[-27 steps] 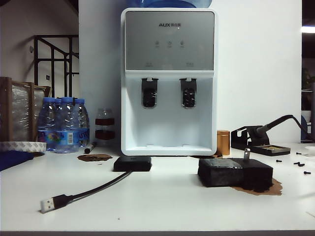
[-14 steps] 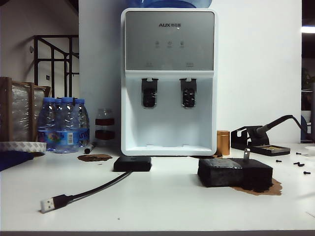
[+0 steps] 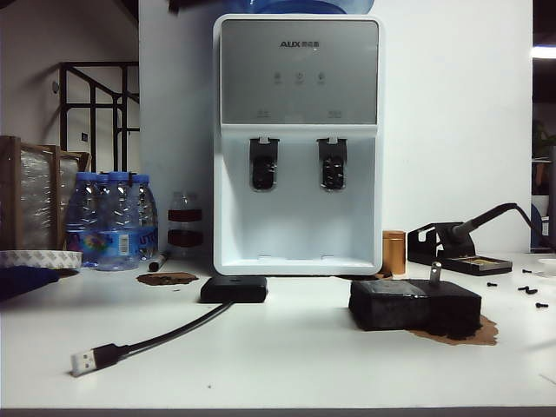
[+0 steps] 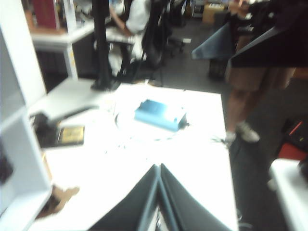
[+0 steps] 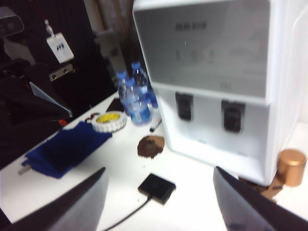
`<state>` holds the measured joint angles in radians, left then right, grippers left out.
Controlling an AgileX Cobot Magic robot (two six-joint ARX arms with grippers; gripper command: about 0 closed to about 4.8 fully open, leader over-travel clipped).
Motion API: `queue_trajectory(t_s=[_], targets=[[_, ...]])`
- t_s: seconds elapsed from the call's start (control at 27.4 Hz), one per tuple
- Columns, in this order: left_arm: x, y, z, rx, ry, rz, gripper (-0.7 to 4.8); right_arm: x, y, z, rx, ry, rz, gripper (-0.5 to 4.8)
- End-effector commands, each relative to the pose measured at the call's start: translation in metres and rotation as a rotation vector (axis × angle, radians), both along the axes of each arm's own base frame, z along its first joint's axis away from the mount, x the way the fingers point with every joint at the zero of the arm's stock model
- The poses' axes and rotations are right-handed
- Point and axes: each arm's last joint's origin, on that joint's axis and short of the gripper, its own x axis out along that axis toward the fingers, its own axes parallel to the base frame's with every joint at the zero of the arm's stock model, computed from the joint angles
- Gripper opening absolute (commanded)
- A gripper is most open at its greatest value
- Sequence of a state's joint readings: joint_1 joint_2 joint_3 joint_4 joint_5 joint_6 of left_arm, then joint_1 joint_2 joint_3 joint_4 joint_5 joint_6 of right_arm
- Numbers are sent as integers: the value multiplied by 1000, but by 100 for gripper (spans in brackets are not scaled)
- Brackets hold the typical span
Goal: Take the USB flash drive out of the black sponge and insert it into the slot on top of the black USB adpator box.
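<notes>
The black sponge [image 3: 414, 305] lies on the right of the white table, with the silver USB flash drive [image 3: 435, 272] standing up out of its top. The thin black USB adpator box [image 3: 234, 289] [image 5: 157, 188] sits mid-table in front of the water dispenser, and its cable runs to a USB plug [image 3: 84, 360]; its slot is too small to make out. Neither gripper shows in the exterior view. My right gripper [image 5: 160, 169] is high up, to the front right of the adaptor box, open and empty. My left gripper [image 4: 159, 167] is shut with nothing in it, high up and pointing toward the table's right end.
A white water dispenser [image 3: 298, 143] stands behind the box. Water bottles [image 3: 111, 219], a tape roll [image 5: 109, 121] and a blue cloth [image 5: 67, 147] are on the left. A copper cylinder [image 3: 394, 252], a soldering station [image 3: 459, 248] and small screws [image 3: 530, 291] are on the right.
</notes>
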<state>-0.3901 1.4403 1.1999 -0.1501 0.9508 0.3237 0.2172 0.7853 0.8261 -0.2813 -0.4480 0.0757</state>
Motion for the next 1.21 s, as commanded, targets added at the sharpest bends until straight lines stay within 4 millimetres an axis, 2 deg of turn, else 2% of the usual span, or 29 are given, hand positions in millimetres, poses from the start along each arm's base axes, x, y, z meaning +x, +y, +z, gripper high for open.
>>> queue_trajectory(t_s=[0.04, 0.29, 0.58, 0.73, 0.84, 1.06, 1.21], targets=[[3, 4, -19, 50, -35, 21, -5, 4, 7, -18, 24, -6, -8, 354], [11, 8, -51, 109, -9, 36, -5, 8, 11, -73, 42, 13, -81, 354], [36, -8, -92, 125, 11, 15, -5, 3, 8, -124, 91, -1, -168, 353], [48, -15, -113, 124, 11, 7, -5, -1, 6, -140, 113, -17, -183, 353], [53, -30, -139, 135, 38, -30, -5, -5, 3, -151, 117, -31, -242, 350], [53, -57, -163, 132, 7, -77, -5, -6, 2, -161, 121, -17, -266, 349], [50, -76, -173, 134, 5, -50, -5, -1, 4, -167, 112, 15, -267, 349]])
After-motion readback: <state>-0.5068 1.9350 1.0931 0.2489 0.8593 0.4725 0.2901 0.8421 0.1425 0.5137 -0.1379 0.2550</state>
